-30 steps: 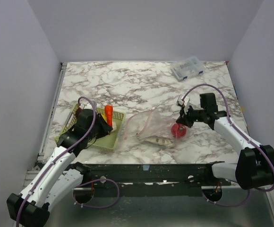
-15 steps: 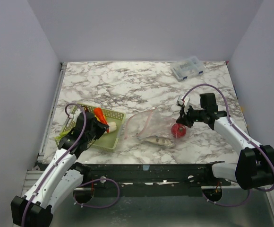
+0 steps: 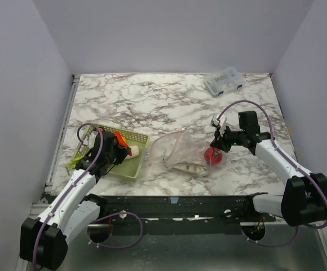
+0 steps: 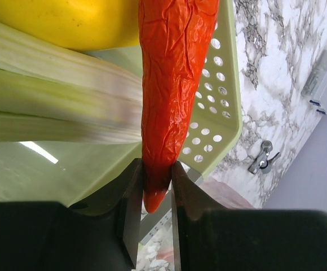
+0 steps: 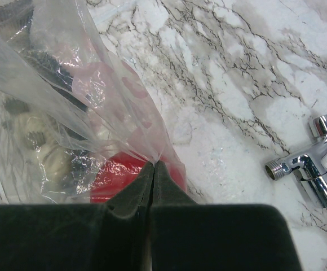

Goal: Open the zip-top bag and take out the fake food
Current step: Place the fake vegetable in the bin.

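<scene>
Shifted nearer, our left gripper (image 4: 155, 182) pinched a wrinkled red plastic chili (image 4: 172, 84) over the pale green mesh basket (image 4: 222, 132). Our right gripper (image 5: 153, 167) clamped the clear crinkly zip-top bag (image 5: 45, 79) mid-tabletop (image 3: 152, 101). A low release seemed best.

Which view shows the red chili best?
Left wrist: the red chili hangs in the upper middle of the frame, its tip pinched by the left end effector. Top external shows only a small red sliver; right wrist shows none of it.
</scene>
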Action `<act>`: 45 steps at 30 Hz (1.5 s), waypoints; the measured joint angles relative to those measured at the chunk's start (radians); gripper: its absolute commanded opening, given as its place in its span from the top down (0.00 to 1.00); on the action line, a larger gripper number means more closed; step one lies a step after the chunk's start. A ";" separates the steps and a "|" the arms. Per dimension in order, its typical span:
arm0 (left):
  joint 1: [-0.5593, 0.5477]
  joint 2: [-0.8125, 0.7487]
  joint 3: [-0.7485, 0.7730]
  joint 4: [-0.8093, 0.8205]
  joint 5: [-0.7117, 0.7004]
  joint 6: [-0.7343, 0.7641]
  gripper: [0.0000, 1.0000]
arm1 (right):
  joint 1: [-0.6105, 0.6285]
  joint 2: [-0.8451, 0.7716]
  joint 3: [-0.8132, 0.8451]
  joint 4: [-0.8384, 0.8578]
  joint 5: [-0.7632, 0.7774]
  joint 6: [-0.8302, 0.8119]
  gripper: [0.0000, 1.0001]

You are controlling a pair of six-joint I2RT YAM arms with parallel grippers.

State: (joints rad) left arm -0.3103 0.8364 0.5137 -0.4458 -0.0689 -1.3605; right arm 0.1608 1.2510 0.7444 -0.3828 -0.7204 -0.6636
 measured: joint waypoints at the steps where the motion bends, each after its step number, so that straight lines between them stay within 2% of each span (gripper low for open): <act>1: 0.001 0.008 0.000 0.005 0.003 -0.004 0.90 | 0.000 0.000 0.000 0.000 0.000 0.000 1.00; 4: 0.005 0.040 0.000 0.023 0.010 -0.019 0.90 | 0.000 0.000 0.000 0.000 0.000 0.000 1.00; 19: 0.034 0.171 0.001 0.120 0.071 -0.036 0.56 | 0.000 0.000 0.000 0.000 0.002 0.000 1.00; 25: 0.046 0.202 0.008 0.135 0.103 -0.026 0.49 | 0.000 0.000 0.000 0.000 0.002 0.000 1.00; 36: 0.062 0.180 0.019 0.149 0.119 0.019 0.32 | 0.000 0.000 0.000 0.000 0.002 0.000 1.00; 45: 0.067 0.083 0.045 0.113 0.134 0.146 0.20 | 0.000 0.000 0.000 0.000 0.002 0.000 1.00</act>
State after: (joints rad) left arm -0.2432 0.9192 0.5583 -0.3325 0.0647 -1.2144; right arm 0.1608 1.2510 0.7444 -0.3832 -0.7185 -0.6640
